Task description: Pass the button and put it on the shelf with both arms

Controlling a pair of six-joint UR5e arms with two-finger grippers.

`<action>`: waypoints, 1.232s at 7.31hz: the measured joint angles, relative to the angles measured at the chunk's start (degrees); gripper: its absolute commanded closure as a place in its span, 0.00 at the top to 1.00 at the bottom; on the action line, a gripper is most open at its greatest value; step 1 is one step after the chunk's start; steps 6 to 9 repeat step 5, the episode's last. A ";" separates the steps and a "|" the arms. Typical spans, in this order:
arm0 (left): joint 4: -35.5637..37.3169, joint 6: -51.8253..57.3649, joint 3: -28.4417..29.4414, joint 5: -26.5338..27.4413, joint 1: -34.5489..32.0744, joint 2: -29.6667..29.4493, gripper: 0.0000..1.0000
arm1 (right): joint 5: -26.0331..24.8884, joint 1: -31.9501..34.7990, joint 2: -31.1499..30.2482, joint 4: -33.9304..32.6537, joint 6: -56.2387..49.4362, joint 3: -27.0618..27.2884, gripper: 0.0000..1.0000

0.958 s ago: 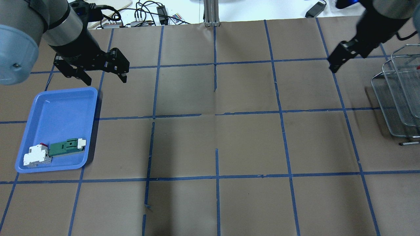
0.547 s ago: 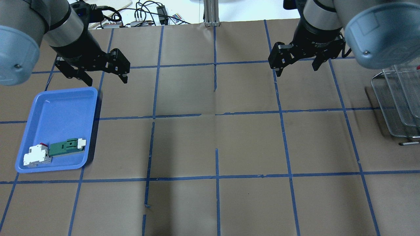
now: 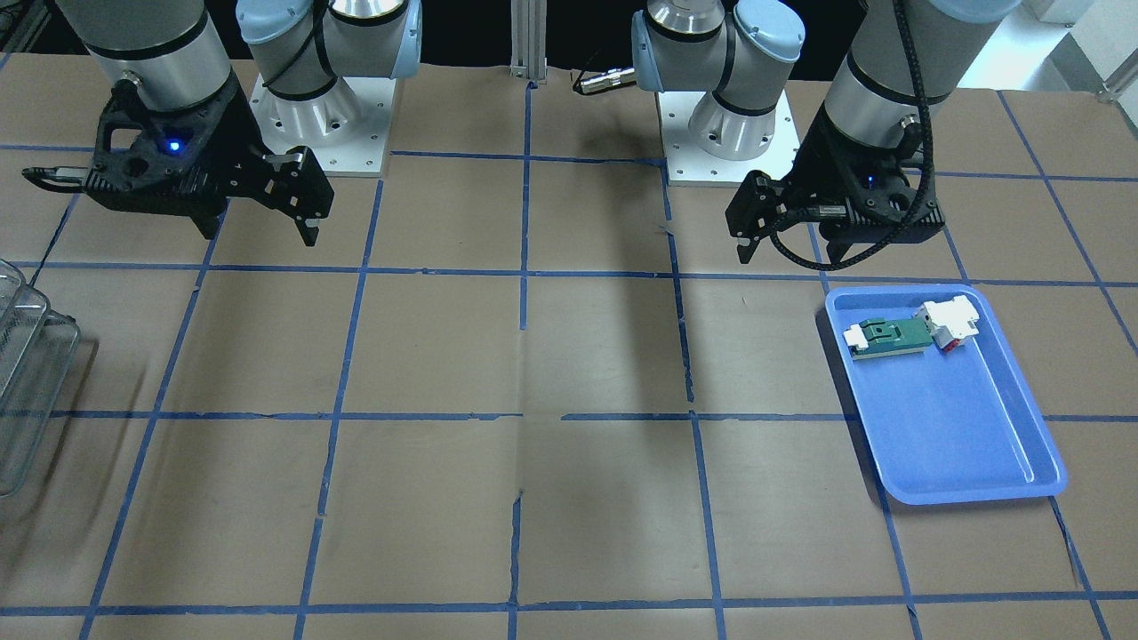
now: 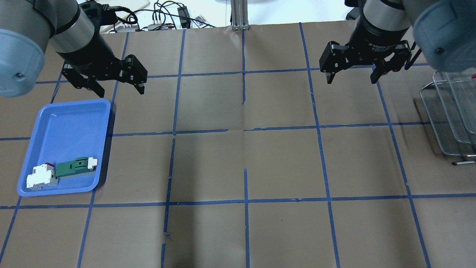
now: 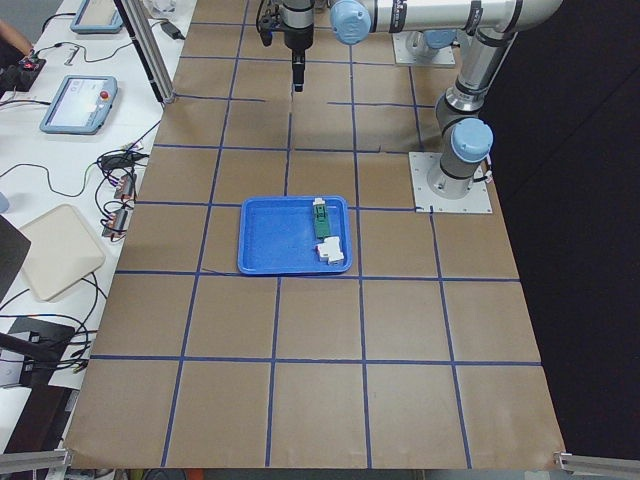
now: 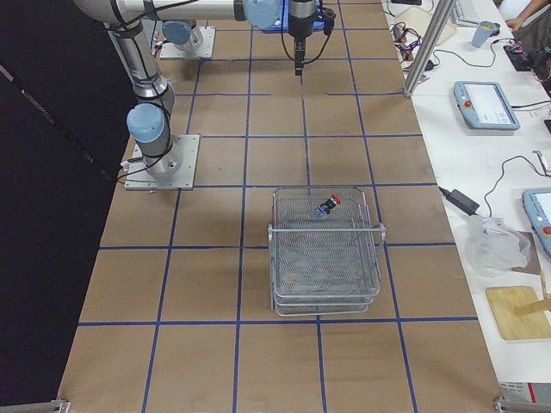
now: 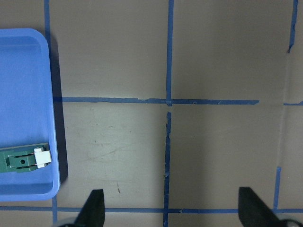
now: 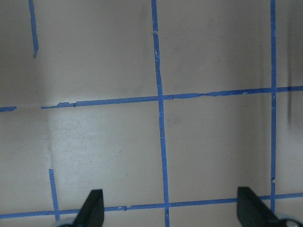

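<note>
The button (image 6: 328,205), with its red cap, lies in the top level of the wire shelf (image 6: 325,275), seen in the exterior right view. The shelf also shows at the right edge of the overhead view (image 4: 444,123) and at the left edge of the front-facing view (image 3: 22,373). My right gripper (image 4: 350,79) is open and empty above the table, to the left of the shelf. My left gripper (image 4: 121,89) is open and empty just beyond the far right corner of the blue tray (image 4: 67,119). Both wrist views show open fingers over the paper, the left one with part of the blue tray at its edge.
The blue tray holds a green-and-white flat part (image 4: 76,166) and a white-and-red block (image 4: 41,176) at its near end. Brown paper with a blue tape grid covers the table. Cables and devices lie past the far edge.
My right arm swung left, away from the shelf, then came back a little to the right; its gripper now points down, open. The left arm has not moved.
</note>
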 measured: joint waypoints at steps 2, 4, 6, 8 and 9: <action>-0.04 0.00 0.01 0.05 0.07 0.02 1.00 | 0.23 -0.02 -0.64 0.22 -0.14 0.06 1.00; -0.04 0.00 0.04 -0.01 0.12 0.03 1.00 | 0.31 -0.08 -0.71 0.26 -0.61 0.07 1.00; -0.03 0.01 0.03 -0.04 0.13 0.03 1.00 | 0.31 -0.12 -0.71 0.26 -0.80 0.07 1.00; -0.03 0.01 0.03 -0.04 0.13 0.03 1.00 | 0.31 -0.12 -0.71 0.26 -0.80 0.07 1.00; -0.03 0.01 0.03 -0.04 0.13 0.03 1.00 | 0.31 -0.12 -0.71 0.26 -0.80 0.07 1.00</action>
